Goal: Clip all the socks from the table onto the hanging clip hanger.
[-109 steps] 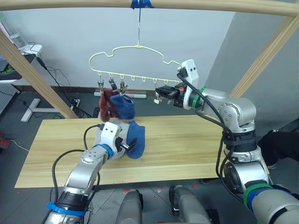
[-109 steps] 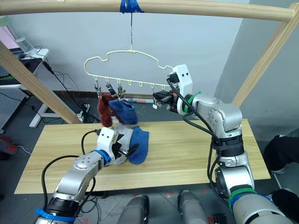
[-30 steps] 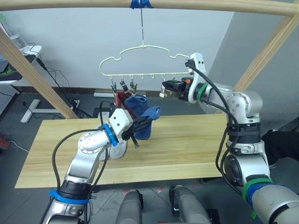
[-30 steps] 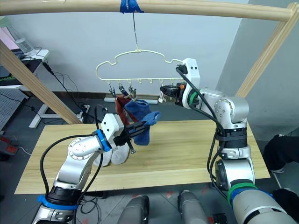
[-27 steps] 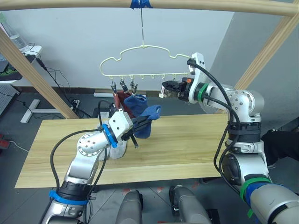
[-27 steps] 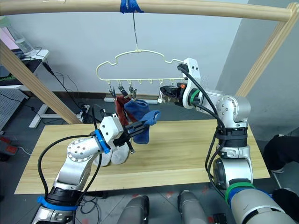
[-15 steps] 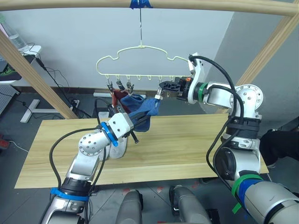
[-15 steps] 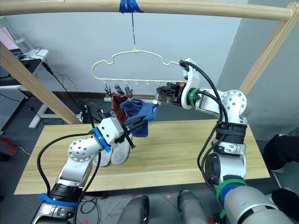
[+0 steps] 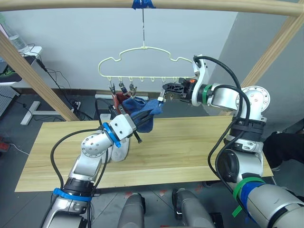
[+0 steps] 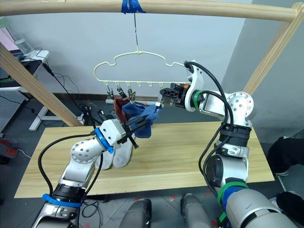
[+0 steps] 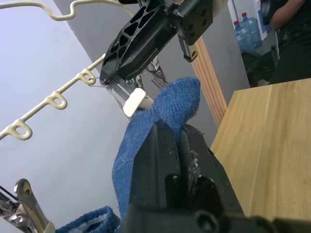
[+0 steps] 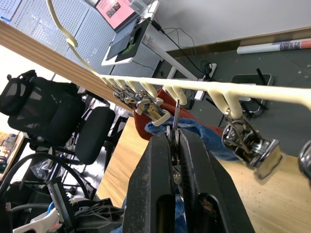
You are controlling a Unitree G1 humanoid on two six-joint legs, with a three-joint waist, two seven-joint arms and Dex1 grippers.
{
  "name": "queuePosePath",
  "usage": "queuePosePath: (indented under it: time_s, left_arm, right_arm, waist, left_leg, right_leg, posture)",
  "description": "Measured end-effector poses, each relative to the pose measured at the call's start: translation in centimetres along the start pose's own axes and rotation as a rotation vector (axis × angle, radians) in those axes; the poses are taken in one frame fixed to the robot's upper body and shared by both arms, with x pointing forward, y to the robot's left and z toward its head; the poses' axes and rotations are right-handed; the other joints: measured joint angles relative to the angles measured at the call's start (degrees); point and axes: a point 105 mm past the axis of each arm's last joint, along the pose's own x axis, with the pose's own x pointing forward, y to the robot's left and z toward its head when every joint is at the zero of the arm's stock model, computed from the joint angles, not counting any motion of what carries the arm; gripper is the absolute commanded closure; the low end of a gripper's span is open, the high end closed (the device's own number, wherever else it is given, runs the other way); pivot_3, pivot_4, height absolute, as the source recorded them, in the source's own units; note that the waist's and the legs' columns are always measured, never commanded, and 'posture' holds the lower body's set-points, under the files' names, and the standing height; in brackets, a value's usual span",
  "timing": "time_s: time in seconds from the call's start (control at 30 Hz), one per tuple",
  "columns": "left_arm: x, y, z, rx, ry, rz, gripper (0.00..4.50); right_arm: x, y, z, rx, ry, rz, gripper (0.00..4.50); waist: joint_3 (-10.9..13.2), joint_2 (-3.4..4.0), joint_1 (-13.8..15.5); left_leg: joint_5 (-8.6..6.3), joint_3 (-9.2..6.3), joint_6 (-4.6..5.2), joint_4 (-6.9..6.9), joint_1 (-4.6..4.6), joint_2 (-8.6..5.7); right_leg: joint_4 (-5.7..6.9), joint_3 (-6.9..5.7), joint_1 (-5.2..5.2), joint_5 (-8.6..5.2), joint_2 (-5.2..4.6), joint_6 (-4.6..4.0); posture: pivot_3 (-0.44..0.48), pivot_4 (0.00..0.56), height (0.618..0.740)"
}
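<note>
The pale clip hanger [image 9: 142, 61] hangs on its hook from the top pole. A rust red sock [image 9: 121, 99] and a blue sock [image 9: 144, 125] hang from clips at its left end. My left gripper [image 9: 141, 118] is shut on a second blue sock [image 9: 153, 107] and holds its edge up against a metal clip [image 12: 173, 127]. My right gripper [image 9: 166, 89] is shut on that clip. In the left wrist view, the blue sock [image 11: 167, 109] touches the clip's white tip [image 11: 137, 102]. Light grey socks [image 9: 119, 149] lie on the table [image 9: 199, 147] under my left arm.
The round wooden pole frame [image 9: 199, 5] spans the top, with slanted legs at left [image 9: 33, 76] and right [image 9: 270, 54]. Cables and a stand lie on the floor behind the table. A person in dark clothes [image 11: 291, 24] and water bottles [image 11: 248, 34] appear beyond the table.
My left gripper has lifted the blue sock up and right, to the clip. My right gripper, still on the clip, has barely moved, and the hanger hangs in about the same place.
</note>
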Motion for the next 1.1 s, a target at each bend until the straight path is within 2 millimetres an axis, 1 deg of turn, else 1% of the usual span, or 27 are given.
queuePosePath:
  time_s: [0.17,0.33,0.47,0.77,1.1]
  left_arm:
    - [-0.29,-0.26,-0.02,0.001,0.001,-0.005,4.48]
    - [-0.19,-0.14,0.65,0.022,-0.023,-0.004,4.48]
    - [-0.17,-0.09,0.73,0.024,-0.027,0.000,4.48]
    - [-0.01,-0.11,0.79,0.023,-0.032,0.013,4.48]
    - [0.19,0.23,0.70,0.049,-0.036,0.030,4.48]
  right_arm:
    - [0.09,-0.18,0.44,0.004,-0.004,-0.015,4.50]
    - [0.16,-0.30,0.44,0.012,-0.002,-0.021,4.50]
    - [0.17,-0.34,0.48,0.039,-0.009,-0.018,4.50]
    - [0.30,0.22,-0.05,0.114,0.015,0.016,4.50]
    - [0.20,0.54,-0.39,0.118,0.038,0.022,4.50]
  waist:
    - [0.00,0.00,0.00]
    - [0.00,0.00,0.02]
    - [0.00,0.00,0.02]
    - [0.00,0.01,0.02]
    - [0.00,0.01,0.01]
  left_leg:
    - [0.00,0.00,0.00,0.00,0.00,0.00]
    - [0.00,0.00,0.00,0.00,-0.01,0.00]
    - [0.00,0.00,0.00,0.00,0.00,0.01]
    - [0.00,-0.01,0.01,0.00,0.00,0.01]
    - [-0.01,-0.01,0.01,0.00,0.00,0.01]
  right_leg:
    - [0.00,0.00,0.00,-0.01,0.00,0.02]
    - [-0.01,0.00,0.00,0.00,0.00,0.00]
    - [0.00,-0.01,0.00,-0.01,0.01,0.01]
    - [0.00,-0.01,0.00,0.00,0.01,0.00]
    - [-0.01,0.00,0.00,-0.02,0.02,0.02]
  posture:
    - [0.003,0.217,0.740]
    - [0.005,0.219,0.740]
    - [0.006,0.219,0.740]
    - [0.006,0.223,0.740]
    - [0.010,0.223,0.740]
